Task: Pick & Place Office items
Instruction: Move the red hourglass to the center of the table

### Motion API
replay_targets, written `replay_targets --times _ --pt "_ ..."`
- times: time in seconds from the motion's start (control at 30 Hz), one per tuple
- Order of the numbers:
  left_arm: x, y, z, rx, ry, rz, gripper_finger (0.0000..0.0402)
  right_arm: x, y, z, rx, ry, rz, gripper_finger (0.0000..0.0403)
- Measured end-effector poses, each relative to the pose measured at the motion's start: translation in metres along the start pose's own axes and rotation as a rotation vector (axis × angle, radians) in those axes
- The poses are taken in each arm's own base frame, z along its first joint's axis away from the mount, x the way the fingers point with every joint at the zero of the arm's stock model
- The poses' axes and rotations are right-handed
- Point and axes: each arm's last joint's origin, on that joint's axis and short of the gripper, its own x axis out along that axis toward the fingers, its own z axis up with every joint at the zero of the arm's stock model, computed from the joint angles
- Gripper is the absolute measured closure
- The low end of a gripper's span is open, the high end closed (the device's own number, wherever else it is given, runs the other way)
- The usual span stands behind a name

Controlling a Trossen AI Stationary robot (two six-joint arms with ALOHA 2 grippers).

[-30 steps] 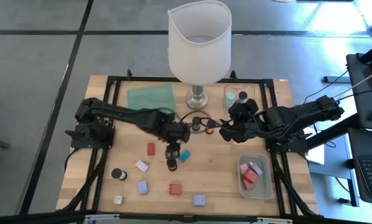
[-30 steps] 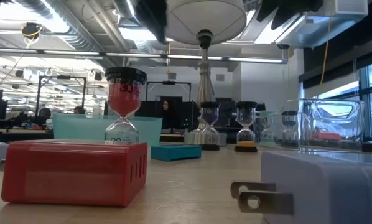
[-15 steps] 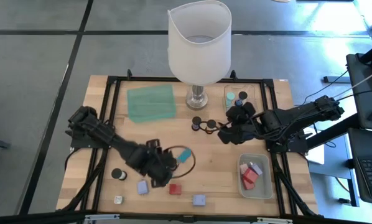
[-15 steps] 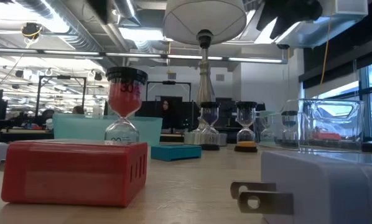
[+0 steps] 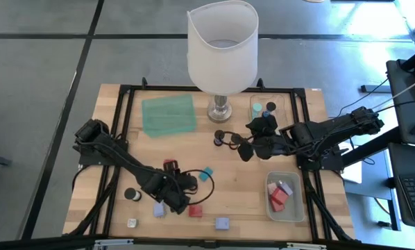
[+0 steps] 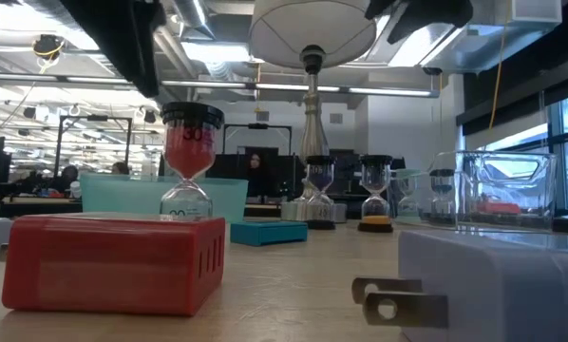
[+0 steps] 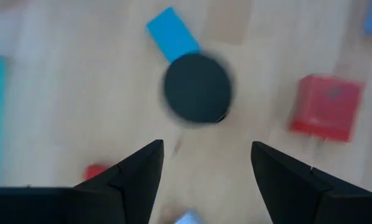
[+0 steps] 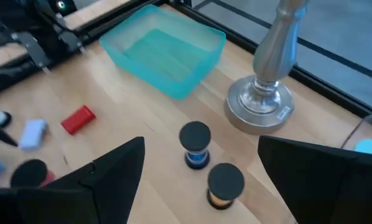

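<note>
the left gripper (image 5: 182, 198) has swung away from the middle of the bench (image 5: 235, 180) toward its near edge, and now hangs above loose items, so a fresh pick looks to be starting. its jaws stand apart and empty; in the left wrist view a dark-capped cylinder (image 7: 197, 87) lies just ahead of them, between a blue block (image 7: 172, 34) and a red block (image 7: 326, 107). the right gripper (image 5: 247, 149) has eased a little toward the two capped cylinders (image 8: 195, 144) ahead of it by the lamp base (image 8: 260, 102), jaws apart, holding nothing.
</note>
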Motion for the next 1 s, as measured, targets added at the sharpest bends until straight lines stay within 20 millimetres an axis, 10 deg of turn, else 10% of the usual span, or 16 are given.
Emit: replay_targets --times 1.0 --pt "0.032 0.025 -0.033 0.052 -0.274 -0.045 0.0111 0.003 -0.001 0.004 0.1 -0.016 0.001 0.0084"
